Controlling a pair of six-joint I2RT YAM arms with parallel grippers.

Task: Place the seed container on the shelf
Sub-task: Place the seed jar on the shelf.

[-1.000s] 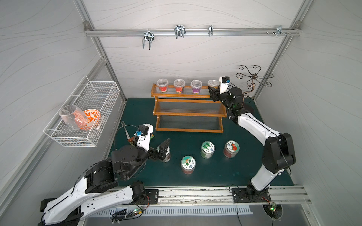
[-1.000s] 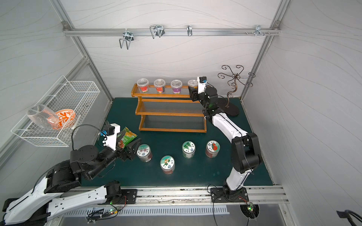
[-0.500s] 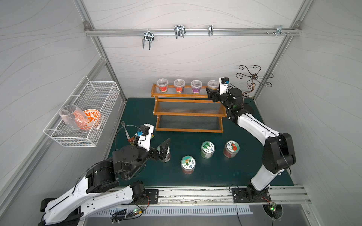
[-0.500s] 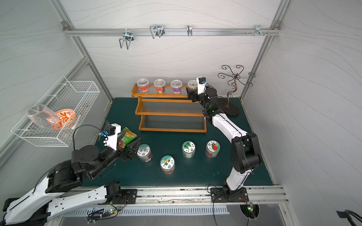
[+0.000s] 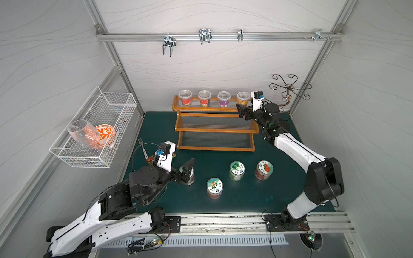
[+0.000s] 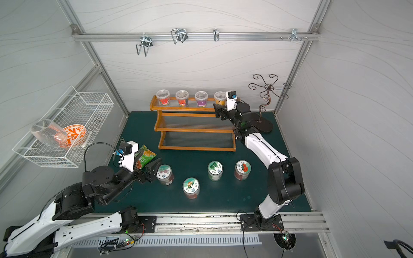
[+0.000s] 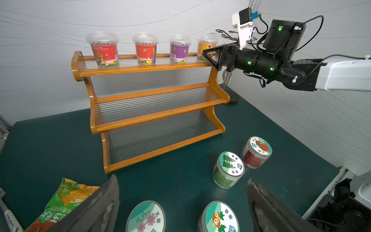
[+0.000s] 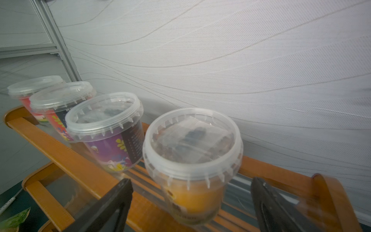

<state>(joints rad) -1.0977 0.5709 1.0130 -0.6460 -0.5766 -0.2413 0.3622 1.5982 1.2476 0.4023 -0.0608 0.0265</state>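
Right wrist: purple container (image 8: pixel 108 144) beside seed container (image 8: pixel 192 156) (apart).

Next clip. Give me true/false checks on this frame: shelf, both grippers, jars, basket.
1. The orange container stands on the top tier of the shelf. True.
2. The right gripper is clamped on it. False: its jaws stand open, clear of both sides.
3. The left gripper holds a jar. False: it is open, gripping nothing.
4. Four lidded jars stand on the green mat. True.
5. The wire basket holds a jar. False: a glass and an orange-patterned bowl lie in it.
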